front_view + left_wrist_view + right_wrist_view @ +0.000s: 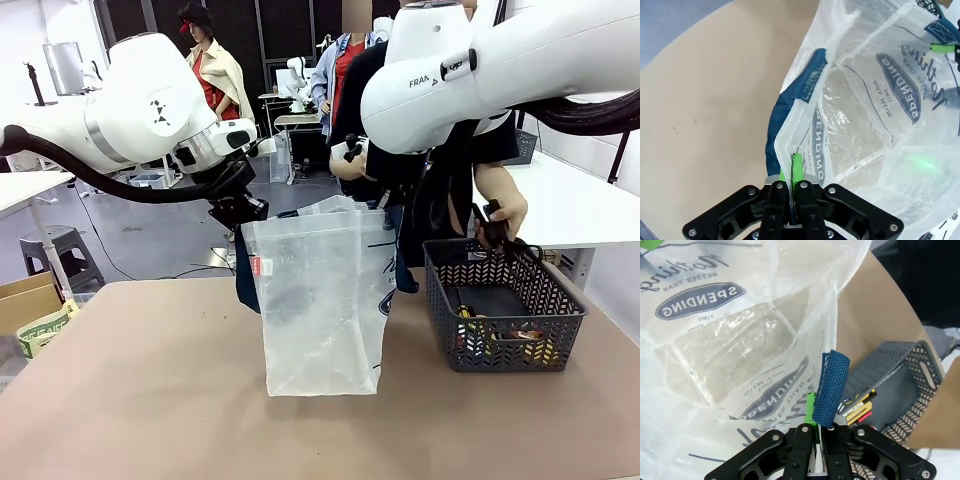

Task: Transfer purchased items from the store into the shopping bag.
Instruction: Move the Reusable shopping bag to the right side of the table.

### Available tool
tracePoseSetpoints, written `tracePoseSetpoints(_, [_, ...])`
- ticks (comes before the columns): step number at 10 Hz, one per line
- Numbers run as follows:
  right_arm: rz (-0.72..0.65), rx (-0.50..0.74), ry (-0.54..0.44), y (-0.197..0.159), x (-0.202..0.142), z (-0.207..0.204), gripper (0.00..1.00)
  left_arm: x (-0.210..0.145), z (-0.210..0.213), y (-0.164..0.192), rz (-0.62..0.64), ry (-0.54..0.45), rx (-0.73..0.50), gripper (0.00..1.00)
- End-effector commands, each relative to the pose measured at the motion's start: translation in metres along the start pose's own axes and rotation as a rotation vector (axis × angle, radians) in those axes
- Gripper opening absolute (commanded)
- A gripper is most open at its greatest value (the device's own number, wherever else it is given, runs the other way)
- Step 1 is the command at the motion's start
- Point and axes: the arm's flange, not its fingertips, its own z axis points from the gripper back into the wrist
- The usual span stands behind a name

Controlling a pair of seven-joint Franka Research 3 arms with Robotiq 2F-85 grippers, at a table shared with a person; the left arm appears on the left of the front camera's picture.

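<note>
The shopping bag (318,305) stands upright at the table's middle, translucent white with navy print, and its mouth is held open. My left gripper (243,222) is shut on the bag's left rim (794,167) beside a navy strap (790,107). My right gripper (817,427) is shut on the opposite rim together with the other navy strap (831,387). The store (503,318), a dark grey slotted basket, sits right of the bag. It holds purchased items (538,350) with yellow and red edges (860,409). A person's hand (503,212) holds something black over the store's far rim.
A white table (580,205) stands behind the store at the right. A cardboard box (28,312) and a stool (62,252) stand off the table's left edge. Bare tan tabletop (140,400) spreads in front of and left of the bag.
</note>
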Motion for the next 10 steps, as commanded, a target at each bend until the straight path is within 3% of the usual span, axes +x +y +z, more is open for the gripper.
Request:
tracePoseSetpoints(1, [0.012,-0.024,-0.034,-0.001,-0.002,-0.001,0.0,0.003,0.0,0.003,0.0,-0.051,0.024,0.0])
tracePoseSetpoints(10, [0.075,-0.137,-0.077,-0.001,-0.004,-0.008,0.0,0.007,-0.012,0.01,-0.006,-0.167,0.053,0.0])
